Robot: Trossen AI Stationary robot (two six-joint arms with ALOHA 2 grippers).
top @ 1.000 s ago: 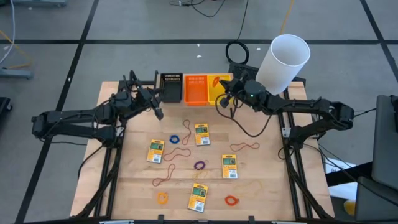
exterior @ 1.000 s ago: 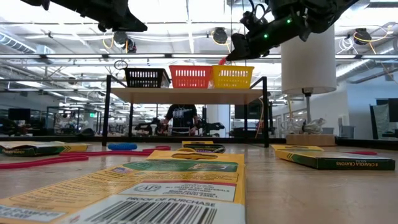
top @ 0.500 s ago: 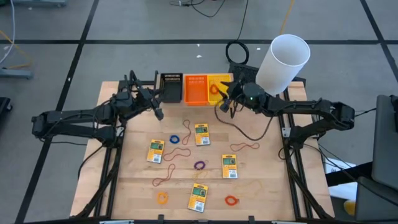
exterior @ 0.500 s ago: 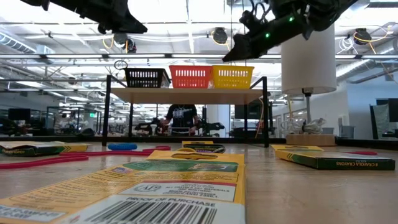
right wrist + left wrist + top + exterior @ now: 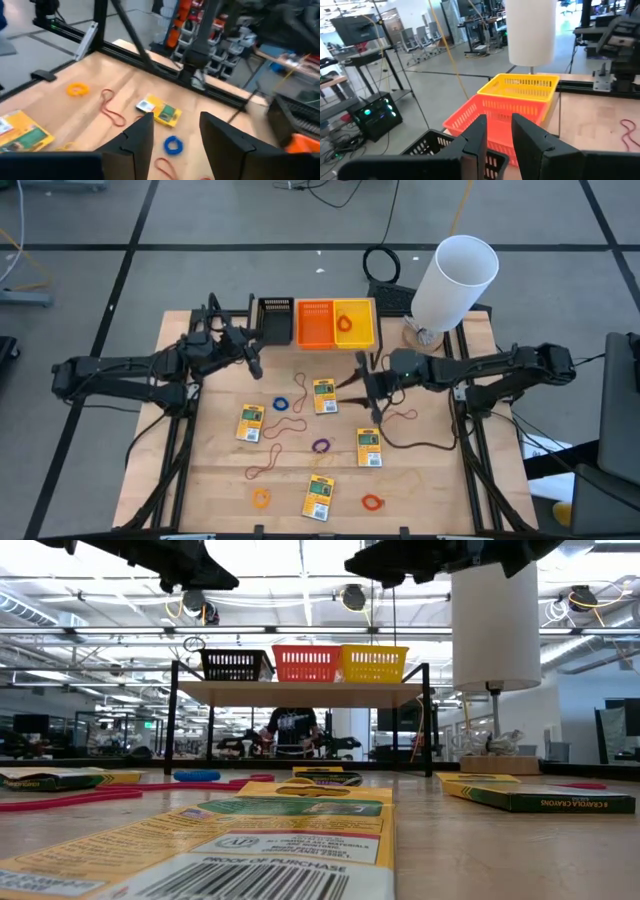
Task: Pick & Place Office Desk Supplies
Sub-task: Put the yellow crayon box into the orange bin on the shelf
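Several yellow packs lie on the wooden table (image 5: 220,480): one (image 5: 324,395) near the middle, others (image 5: 250,423) (image 5: 369,446) around it. Rubber-band loops are scattered among them, such as a blue one (image 5: 282,404), a purple one (image 5: 320,446) and a red one (image 5: 398,415). My right gripper (image 5: 365,387) hovers over the table beside the middle pack, open and empty. Its wrist view shows the right gripper (image 5: 177,120) above a pack (image 5: 160,111) and the blue loop (image 5: 173,145). My left gripper (image 5: 254,357) waits by the black bin, its fingers (image 5: 476,135) slightly apart with nothing between them.
Black (image 5: 275,320), orange (image 5: 314,323) and yellow (image 5: 357,332) bins line the table's far edge; an orange loop (image 5: 345,321) lies in the yellow bin. A big white cylinder (image 5: 455,280) stands at the far right corner. A black cable (image 5: 410,445) trails under the right arm.
My right gripper opened over the yellow bin, leaving the orange loop in it, then swung back toward the middle of the table. The left arm stayed still.
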